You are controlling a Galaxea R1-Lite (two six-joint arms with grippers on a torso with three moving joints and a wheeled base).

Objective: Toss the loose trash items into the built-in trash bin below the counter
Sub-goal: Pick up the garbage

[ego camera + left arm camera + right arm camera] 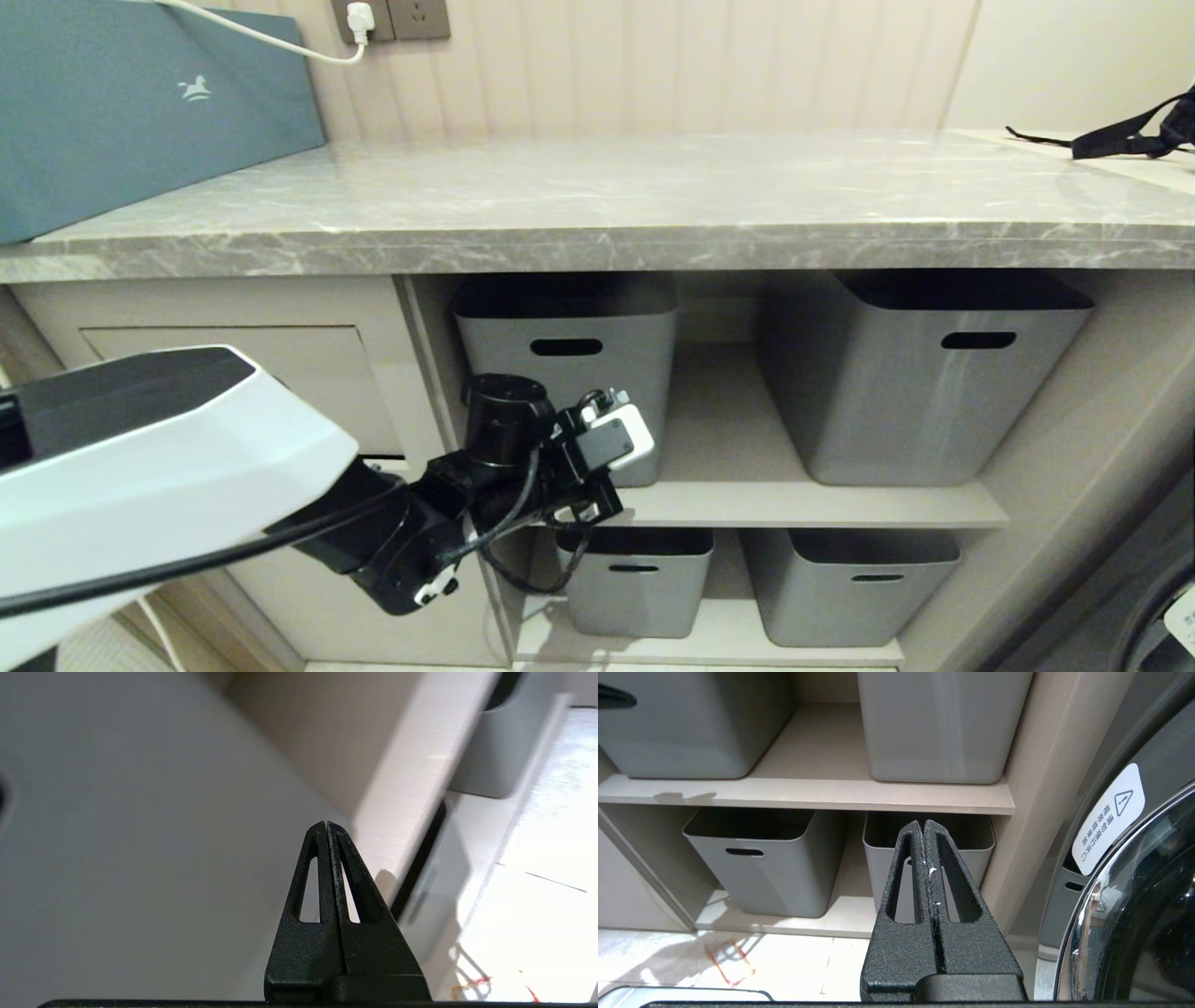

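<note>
The red-and-yellow-edged wrapper (730, 962) lies on the floor below the shelves, seemingly missed; the bin flap (233, 373) sits under the table (597, 201). Our left tool (326, 828) is pinched shut, empty, in front of the upper left grey bin. Next we must retrieve that wrapper.

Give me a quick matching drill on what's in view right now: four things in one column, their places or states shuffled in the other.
Things:
1. left gripper
2. black strap
3. red-and-yellow-edged wrapper
4. teal box

Places or states:
A. on the floor, in front of the lower shelf
B. on the counter, far left, by the wall
C. shut and empty, in front of the upper left grey bin
D. on the counter's far right end

Pairs: 1-C, 2-D, 3-A, 4-B
</note>
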